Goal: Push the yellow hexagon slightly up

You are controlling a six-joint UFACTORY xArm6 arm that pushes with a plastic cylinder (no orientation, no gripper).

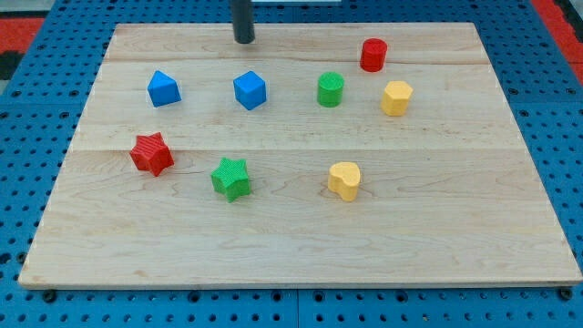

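We see our tip [244,41] near the view's top, on the wooden counter [301,246]. It sits a bit left of the middle. We have no jaws here, only a dark rod, so there is nothing to open or close.

The yellow hexagon [396,97] is at the view's right, in the upper part. It is well apart from our tip. It looks squat and about as wide as it is tall, so we cannot tell a long side or which way it points.

A red cylinder [373,55] stands just above it, a little to the left. A green cylinder [331,89] is near its left.

A blue cube [249,90] is right below our tip, but not touching. Another blue block [164,88] sits further left.

Lower down we see a red star [151,153], a green star [230,178] and a yellow heart [344,180].
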